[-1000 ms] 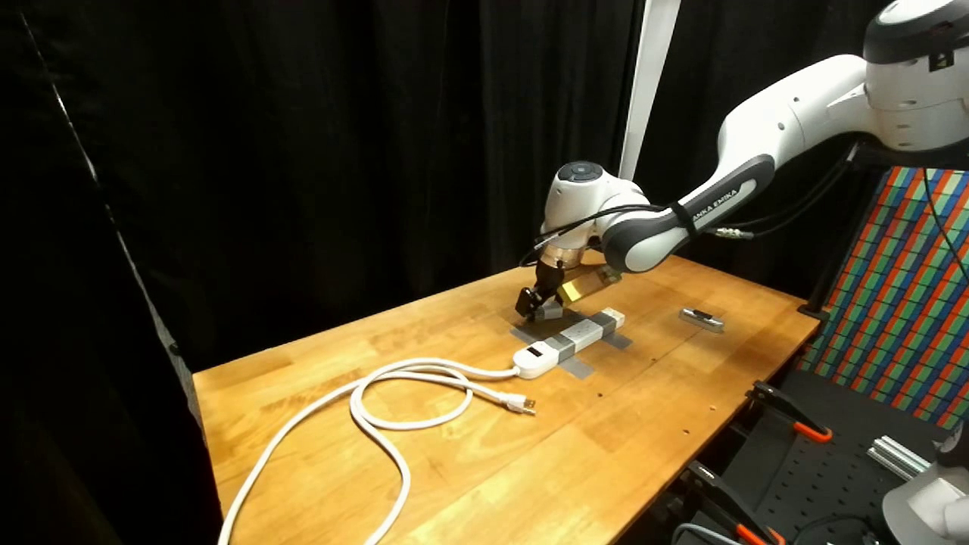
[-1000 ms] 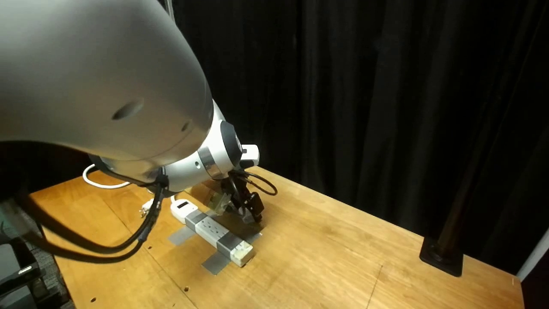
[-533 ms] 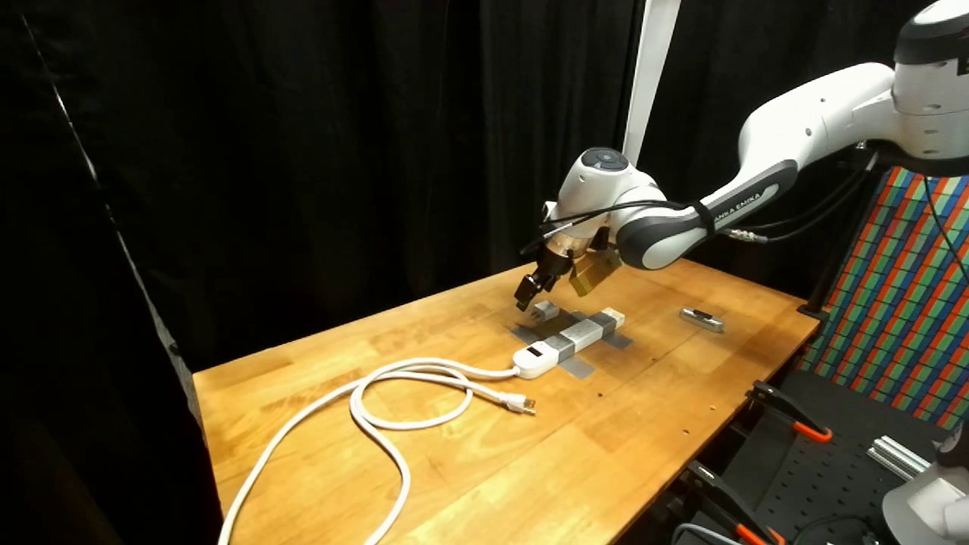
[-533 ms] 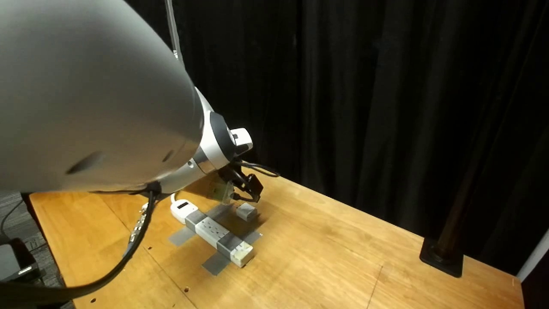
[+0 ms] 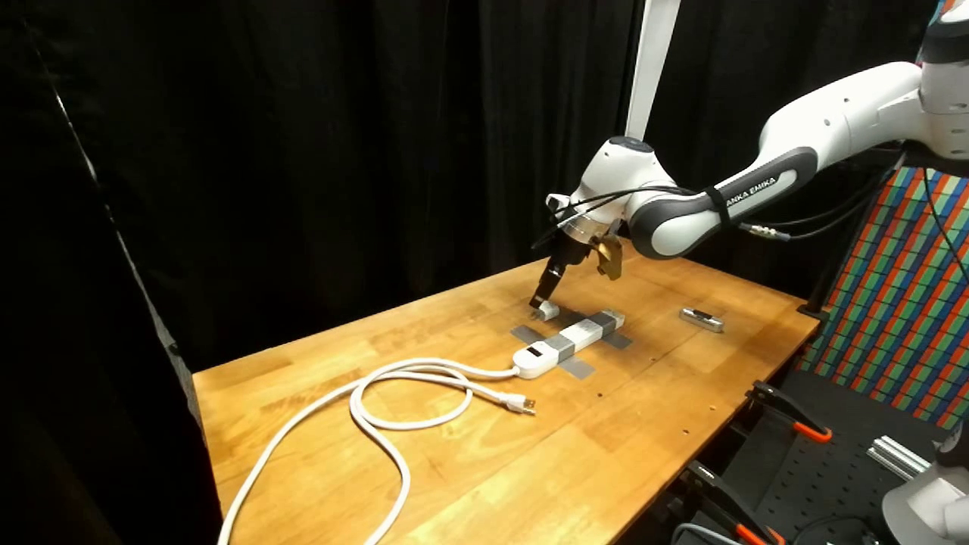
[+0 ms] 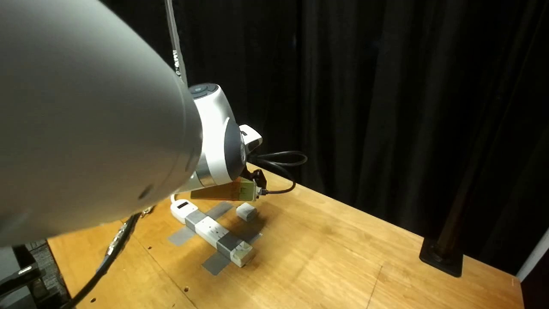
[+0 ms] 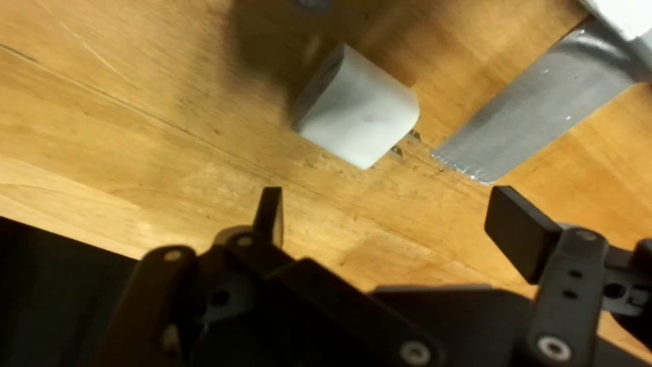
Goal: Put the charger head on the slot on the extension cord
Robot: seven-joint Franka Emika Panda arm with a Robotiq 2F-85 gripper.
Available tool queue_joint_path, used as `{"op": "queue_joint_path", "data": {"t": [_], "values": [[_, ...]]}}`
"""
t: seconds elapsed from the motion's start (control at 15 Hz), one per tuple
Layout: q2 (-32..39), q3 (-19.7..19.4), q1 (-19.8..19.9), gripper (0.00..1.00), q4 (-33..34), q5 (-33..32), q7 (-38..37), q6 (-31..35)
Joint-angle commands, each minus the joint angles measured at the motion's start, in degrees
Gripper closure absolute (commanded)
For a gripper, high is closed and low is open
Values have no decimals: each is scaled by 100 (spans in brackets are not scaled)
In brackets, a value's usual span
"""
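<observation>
The charger head (image 7: pixel 359 107), a small white block, lies on its side on the wooden table, its two metal prongs (image 7: pixel 396 151) bare and pointing sideways. In the wrist view it sits beyond the fingertips, outside the jaws. My gripper (image 7: pixel 389 219) is open, its two black pads wide apart with only tabletop behind the gap. In an exterior view the gripper (image 5: pixel 539 301) slants down just above the charger head (image 5: pixel 546 311). Close beside it the extension cord (image 6: pixel 208 228) is taped down, sockets facing up. Only a corner of the extension cord (image 7: pixel 624 15) shows in the wrist view.
Grey tape (image 7: pixel 540 112) runs from the strip toward the charger head. The white cable (image 5: pixel 401 454) loops over the table, its plug (image 5: pixel 518 403) lying near the strip. A small silver-and-dark object (image 5: pixel 702 319) lies farther along. A black stand foot (image 6: pixel 441 255) is near the back edge.
A second ago my gripper was low around the charger head. It has since opened wider, lifted off, and the wrist has turned and tilted. The charger head stays on the table, now uncovered.
</observation>
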State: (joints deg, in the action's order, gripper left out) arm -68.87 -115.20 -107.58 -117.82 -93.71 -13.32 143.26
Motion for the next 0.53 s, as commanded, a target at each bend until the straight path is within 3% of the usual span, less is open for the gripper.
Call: {"op": "queue_joint_path", "data": {"t": [0.0, 0.47], "values": [[-575, 78, -28, 0, 192, 321, 1508, -119], [-1088, 364, -176, 0, 433, 1288, 4138, -689]]}}
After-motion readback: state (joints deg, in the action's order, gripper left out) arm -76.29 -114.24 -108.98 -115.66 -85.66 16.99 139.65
